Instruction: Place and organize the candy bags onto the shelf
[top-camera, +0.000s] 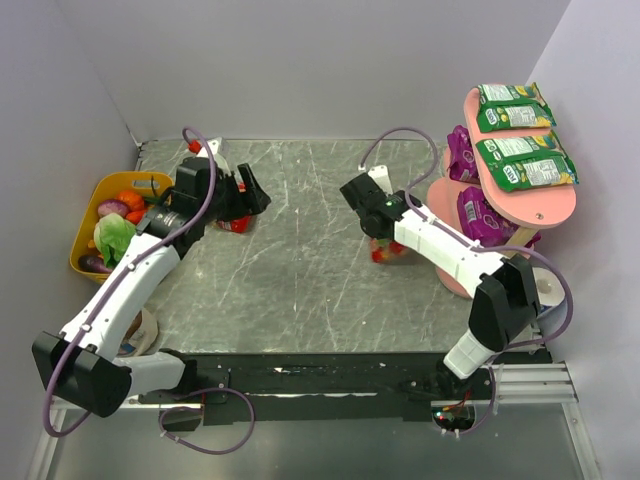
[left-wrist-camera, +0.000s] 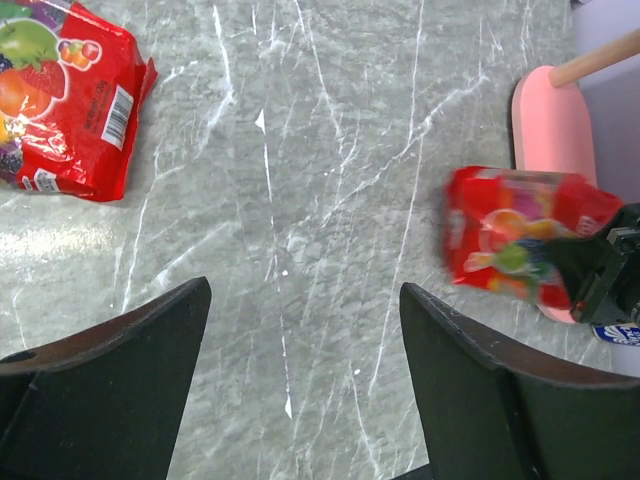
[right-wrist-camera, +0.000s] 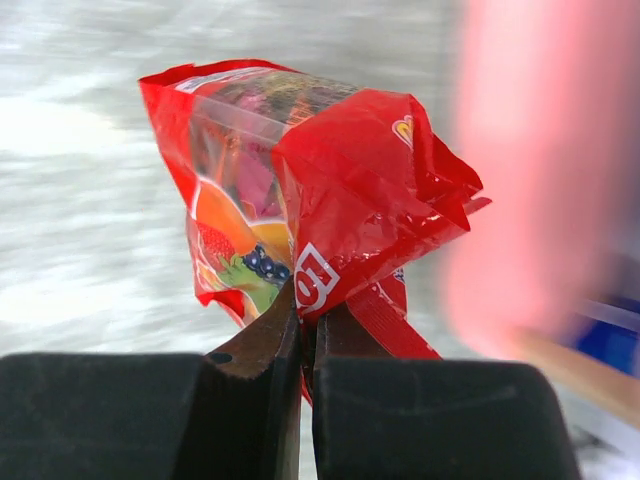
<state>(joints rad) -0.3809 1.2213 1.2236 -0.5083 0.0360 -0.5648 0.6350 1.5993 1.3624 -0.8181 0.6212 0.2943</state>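
**Shelf** (top-camera: 545, 205): one. Pink, three tiers on pale posts, standing at the right edge of the tabletop (top-camera: 300, 280). Its pink foot also shows in the left wrist view (left-wrist-camera: 550, 120).

**Green bags**: two, both lying flat on the top tier. These are the far green bag (top-camera: 513, 105) and the near green bag (top-camera: 525, 162).

**Purple bags**: two, on the tier beneath the top and partly hidden by it. These are the far purple bag (top-camera: 460, 150) and the near purple bag (top-camera: 483, 215).

**Red bags**: two, neither on the shelf.
- The loose red bag (top-camera: 236, 223) (left-wrist-camera: 65, 95) lies flat on the tabletop at the far left, beside the left pincer and apart from its fingers.
- The held red bag (top-camera: 388, 250) (right-wrist-camera: 320, 170) (left-wrist-camera: 515, 235) is crumpled and hangs near the shelf foot. It clears the tabletop.

**Pincers**: two.
- The left pincer (top-camera: 245, 190) (left-wrist-camera: 300, 330) is released. Its fingers (left-wrist-camera: 120, 350) stand wide apart over bare tabletop with nothing between them.
- The right pincer (top-camera: 383, 232) (right-wrist-camera: 308, 320) is clenched, grasping the held red bag by its lower edge.

**Bowl** (top-camera: 82, 250): one. Yellow, at the left edge of the tabletop, holding toy vegetables (top-camera: 115, 235) heaped too closely to count.
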